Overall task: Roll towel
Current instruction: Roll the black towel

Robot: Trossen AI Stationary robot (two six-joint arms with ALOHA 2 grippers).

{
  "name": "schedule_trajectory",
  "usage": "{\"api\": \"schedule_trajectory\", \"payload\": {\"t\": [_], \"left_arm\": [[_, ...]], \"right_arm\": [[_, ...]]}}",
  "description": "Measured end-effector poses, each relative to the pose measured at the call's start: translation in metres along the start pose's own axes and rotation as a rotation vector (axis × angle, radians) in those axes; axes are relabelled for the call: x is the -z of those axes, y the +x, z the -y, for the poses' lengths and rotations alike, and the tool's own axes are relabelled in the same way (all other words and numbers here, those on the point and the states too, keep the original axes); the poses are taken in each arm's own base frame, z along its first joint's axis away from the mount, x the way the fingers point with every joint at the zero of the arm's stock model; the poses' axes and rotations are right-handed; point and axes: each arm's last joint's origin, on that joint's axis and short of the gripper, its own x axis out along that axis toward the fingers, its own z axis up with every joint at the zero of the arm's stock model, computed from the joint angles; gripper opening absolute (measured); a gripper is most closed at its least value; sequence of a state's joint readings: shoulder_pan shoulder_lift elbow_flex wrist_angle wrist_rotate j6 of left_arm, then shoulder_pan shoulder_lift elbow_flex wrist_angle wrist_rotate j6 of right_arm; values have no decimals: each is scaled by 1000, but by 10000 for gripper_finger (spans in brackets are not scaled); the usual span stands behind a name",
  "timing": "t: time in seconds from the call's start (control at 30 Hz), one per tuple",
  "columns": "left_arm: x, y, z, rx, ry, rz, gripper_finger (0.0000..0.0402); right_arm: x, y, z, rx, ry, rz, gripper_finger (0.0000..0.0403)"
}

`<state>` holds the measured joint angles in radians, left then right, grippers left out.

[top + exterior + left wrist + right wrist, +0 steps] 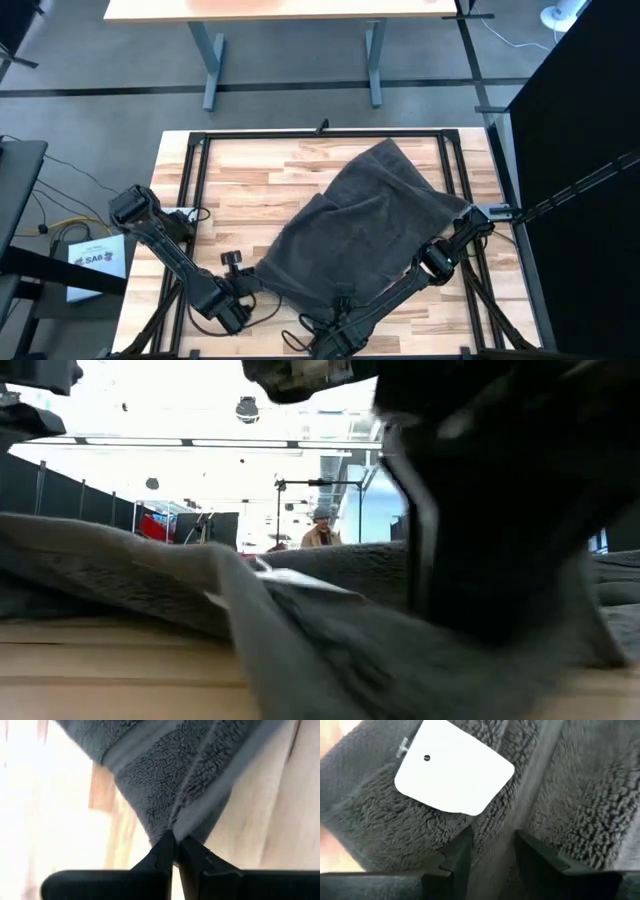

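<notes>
The dark grey towel (360, 225) lies spread and rumpled across the middle and right of the wooden table (240, 190), and fills the foreground of the low view as the towel (300, 630). Its white tag (452, 770) lies on the cloth. My left gripper (243, 287) is shut at the towel's near left corner. My right gripper (340, 312) points down over the towel's near right part. Its fingers stand apart on either side of a hem band (492, 845). My left gripper pinches the towel's near left corner (175, 827) between its two fingertips, at the hem. It comes from above, slanting down. The cloth gathers to a point at the fingers, and the rest of the towel lies on the table. Of my right gripper I cannot tell whether its fingertips touch the cloth.
A black metal frame (190, 170) borders the tabletop. Cables and arm links crowd the near edge (320, 335). Bare wood shows at the left and far left of the table. Another table (290, 10) stands beyond. A person (320, 532) is far off in the room.
</notes>
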<state>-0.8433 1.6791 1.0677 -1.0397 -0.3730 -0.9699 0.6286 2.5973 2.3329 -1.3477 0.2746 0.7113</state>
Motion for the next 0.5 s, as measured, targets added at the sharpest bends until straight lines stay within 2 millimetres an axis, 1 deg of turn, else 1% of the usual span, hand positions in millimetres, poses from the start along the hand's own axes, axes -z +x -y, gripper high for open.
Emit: {"api": "schedule_trajectory", "payload": {"t": [0.13,0.27,0.4,0.43,0.5], "left_arm": [[3,-2,-2,28,127,-71,0],[3,-8,-5,49,305,-147,0],[0,-27,-24,-91,424,-273,0],[-2,-32,-28,-124,433,-283,0],[-8,-41,-31,-126,434,-259,0]], "right_arm": [[-1,0,1,6,12,5,136],[-3,0,3,4,24,9,136],[-3,0,3,3,27,10,136],[-3,0,3,3,31,10,136],[-2,-1,3,2,33,4,136]]}}
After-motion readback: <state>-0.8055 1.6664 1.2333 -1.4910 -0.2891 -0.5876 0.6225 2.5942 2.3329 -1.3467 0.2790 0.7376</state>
